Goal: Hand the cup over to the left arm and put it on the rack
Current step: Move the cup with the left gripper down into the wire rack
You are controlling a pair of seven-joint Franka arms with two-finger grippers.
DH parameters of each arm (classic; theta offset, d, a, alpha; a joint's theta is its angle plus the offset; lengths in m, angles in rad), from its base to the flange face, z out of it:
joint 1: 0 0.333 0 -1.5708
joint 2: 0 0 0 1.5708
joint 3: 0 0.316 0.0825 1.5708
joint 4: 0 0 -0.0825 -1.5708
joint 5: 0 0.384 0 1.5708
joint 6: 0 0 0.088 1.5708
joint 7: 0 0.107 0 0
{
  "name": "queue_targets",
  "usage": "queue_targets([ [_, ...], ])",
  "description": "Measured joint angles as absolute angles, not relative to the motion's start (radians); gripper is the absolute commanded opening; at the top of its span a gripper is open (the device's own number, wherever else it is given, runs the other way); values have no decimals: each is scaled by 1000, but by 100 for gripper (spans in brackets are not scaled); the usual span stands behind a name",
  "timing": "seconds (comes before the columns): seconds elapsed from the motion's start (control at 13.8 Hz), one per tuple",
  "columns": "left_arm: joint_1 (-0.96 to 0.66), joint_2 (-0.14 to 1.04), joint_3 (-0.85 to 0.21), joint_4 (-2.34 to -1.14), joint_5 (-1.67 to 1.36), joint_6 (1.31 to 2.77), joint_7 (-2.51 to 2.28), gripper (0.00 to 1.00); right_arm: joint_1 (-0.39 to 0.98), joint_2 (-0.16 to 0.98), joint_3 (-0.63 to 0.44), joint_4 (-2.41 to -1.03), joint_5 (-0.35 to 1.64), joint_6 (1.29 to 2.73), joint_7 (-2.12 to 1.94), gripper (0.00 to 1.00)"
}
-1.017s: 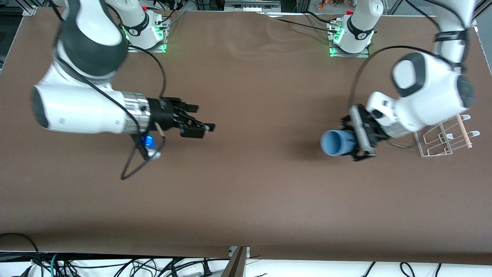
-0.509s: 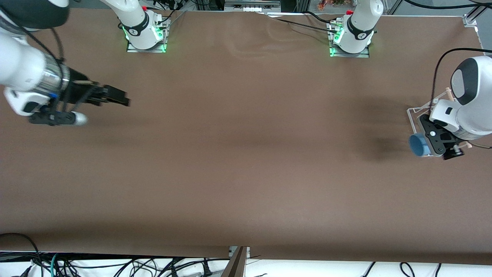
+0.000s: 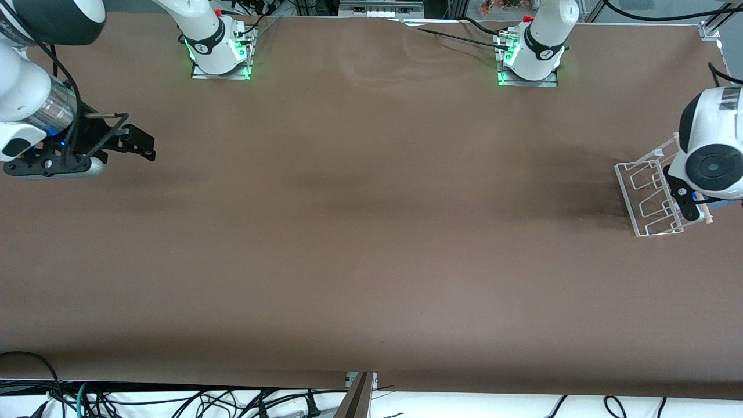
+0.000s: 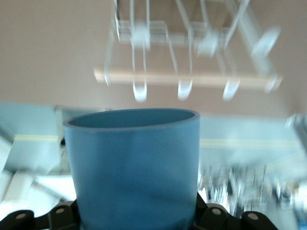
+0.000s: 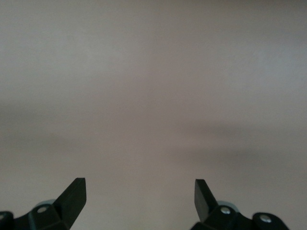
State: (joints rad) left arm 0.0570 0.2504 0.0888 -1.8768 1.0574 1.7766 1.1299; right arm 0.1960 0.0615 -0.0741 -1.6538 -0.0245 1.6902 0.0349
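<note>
The handover looks finished: the cup (image 4: 133, 167) sits in the left gripper (image 4: 134, 218), whose jaws pinch its lower body, mouth pointing away from the wrist. In the left wrist view the rack (image 4: 192, 62) fills the upper part of the frame, its wooden dowel (image 4: 192, 80) running across just above the cup's rim, so the cup is over the rack but not yet on it. In the front view the rack (image 3: 644, 191) stands at the right edge of the frame, and the left arm (image 3: 711, 157) covers part of it; the cup shows there only as a sliver of blue. The right gripper (image 3: 130, 142) hangs at the upper left of the frame over bare table (image 3: 371, 232), jaws spread wide and holding nothing; that arm waits. What remains, I judge, is lowering the cup onto the prongs and letting go.
</note>
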Motion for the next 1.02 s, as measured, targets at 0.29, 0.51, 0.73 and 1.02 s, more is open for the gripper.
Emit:
queue_targets([
  [0.29,67,273,85,-1988,1246,1842,1043,0,254,59,-70,-1654,-80,1697,39,100],
  [0.51,70,297,47,-1990,1314,1851,974,0,255,58,-82,-1653,-73,1697,39,100],
  [0.73,70,357,17,-1990,1422,1852,872,0,254,56,-93,-1650,-33,1697,39,100],
  [1.02,75,412,14,-1990,1559,1852,805,0,255,55,-93,-1630,-4,1696,36,100],
])
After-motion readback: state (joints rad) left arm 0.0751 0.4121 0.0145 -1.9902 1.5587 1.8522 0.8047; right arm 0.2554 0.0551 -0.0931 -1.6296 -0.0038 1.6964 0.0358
